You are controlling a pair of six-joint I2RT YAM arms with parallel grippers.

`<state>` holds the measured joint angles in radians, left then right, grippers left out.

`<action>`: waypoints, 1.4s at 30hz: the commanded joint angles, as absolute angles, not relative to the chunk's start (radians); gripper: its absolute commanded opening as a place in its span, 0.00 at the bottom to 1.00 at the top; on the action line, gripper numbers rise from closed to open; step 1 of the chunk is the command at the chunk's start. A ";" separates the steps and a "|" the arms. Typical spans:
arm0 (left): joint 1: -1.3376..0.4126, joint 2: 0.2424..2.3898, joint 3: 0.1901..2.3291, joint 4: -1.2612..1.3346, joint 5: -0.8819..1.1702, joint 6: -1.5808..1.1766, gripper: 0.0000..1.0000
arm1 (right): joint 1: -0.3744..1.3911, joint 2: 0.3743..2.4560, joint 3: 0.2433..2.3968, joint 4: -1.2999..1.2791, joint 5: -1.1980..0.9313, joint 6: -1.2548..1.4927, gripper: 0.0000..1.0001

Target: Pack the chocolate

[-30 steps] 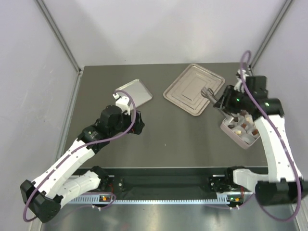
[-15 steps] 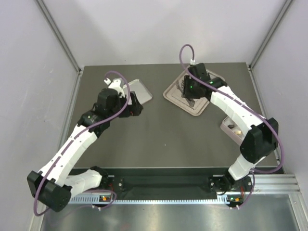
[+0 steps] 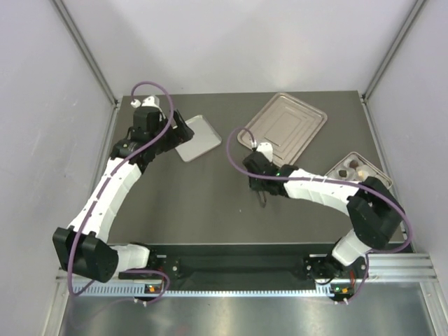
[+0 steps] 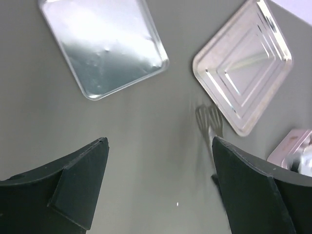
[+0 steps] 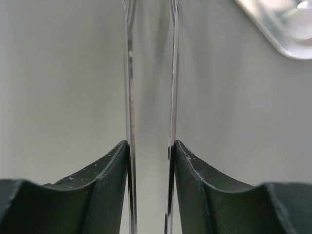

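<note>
Dark desk [image 3: 196, 203], white walls. Clamped in right gripper [image 5: 151, 146] mid-desk: tongs [image 5: 128, 97], blades narrowly parted, apparently empty. Left gripper [image 4: 160, 141] spread wide, holding nothing. Probably late on: chocolate [image 3: 341, 170] sitting in box [image 3: 373, 166] by right edge, none seen loose.

- Dark grey tabletop [image 3: 210, 203] with a matte surface.
- Small flat silver tray [image 3: 198, 138] lying askew toward the far-left corner.
- Larger ribbed silver tray [image 3: 290, 126] near the far edge, right of centre.
- Shallow pale container [image 3: 374, 168] by the right edge.
</note>
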<state>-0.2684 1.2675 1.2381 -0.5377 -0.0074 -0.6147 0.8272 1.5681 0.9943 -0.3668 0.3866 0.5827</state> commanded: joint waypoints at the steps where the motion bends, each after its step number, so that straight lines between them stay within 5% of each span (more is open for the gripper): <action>1: -0.203 1.281 1.249 -0.503 0.063 -0.676 0.92 | 0.900 1.535 0.979 -0.203 0.521 0.652 0.41; 16: -0.061 1.316 1.148 -0.411 0.106 -0.664 0.93 | 1.085 1.914 1.288 -0.328 0.563 0.830 0.51; 36: -0.057 1.308 1.049 -0.347 0.104 -0.672 0.92 | 1.121 2.019 1.457 -0.543 0.568 1.057 0.70; 42: -0.057 1.299 1.032 -0.341 0.107 -0.657 0.91 | 1.123 1.967 1.463 -0.587 0.587 1.071 0.93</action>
<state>-0.0650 1.3266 1.0504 -0.4007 0.1074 -0.6708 1.1061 2.0087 1.4158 -0.5560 0.5449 1.0409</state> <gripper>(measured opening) 0.917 0.898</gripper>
